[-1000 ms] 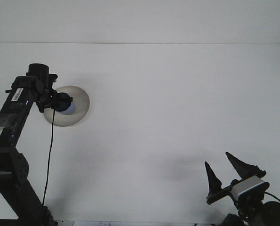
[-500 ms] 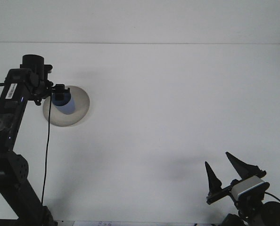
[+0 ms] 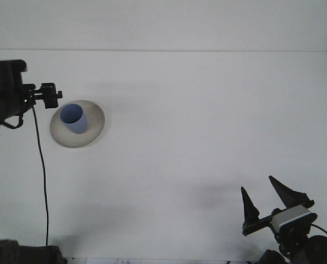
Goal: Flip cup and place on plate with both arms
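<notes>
Where the white worktop [image 3: 196, 121] holds the grey plate [image 3: 95, 122], you see the blue cup [image 3: 74, 118] standing on it, mouth up. Your left claw [image 3: 49, 95] sits just left of the plate, its opening impossible to tell. Your right claw [image 3: 267, 199], far right of the plate, is spread wide and empty.

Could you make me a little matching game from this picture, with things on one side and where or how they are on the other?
Things:
1. blue cup
2. plate
3. left gripper
4. right gripper

Descriptions:
A. bottom right corner, fingers spread
B. standing mouth up on the plate
C. just off the plate's upper left edge
D. pale dish on the table's left side

Pairs: 1-B, 2-D, 3-C, 4-A
</notes>
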